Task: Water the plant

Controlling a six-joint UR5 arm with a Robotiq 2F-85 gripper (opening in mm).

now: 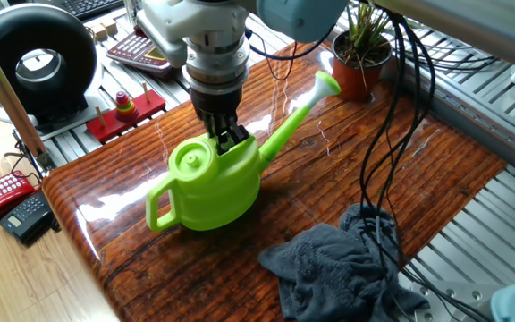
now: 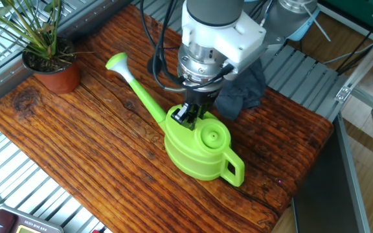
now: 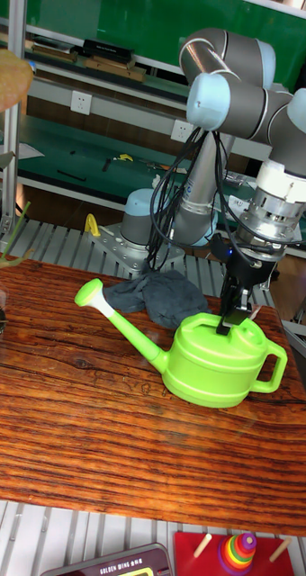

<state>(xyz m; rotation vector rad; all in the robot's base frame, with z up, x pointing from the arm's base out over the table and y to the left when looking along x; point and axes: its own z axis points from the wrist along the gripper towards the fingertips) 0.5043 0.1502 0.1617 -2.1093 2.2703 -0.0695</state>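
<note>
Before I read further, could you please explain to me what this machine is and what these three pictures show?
It is one robot arm ending in a two-finger gripper. Three fixed cameras watch the same wooden table from different sides; one picture is tall. The gripper is shut on the top of a green watering can, whose spout points toward a small potted plant at the table's edge. A dark grey cloth also lies on the table. The plant is to be watered.
</note>
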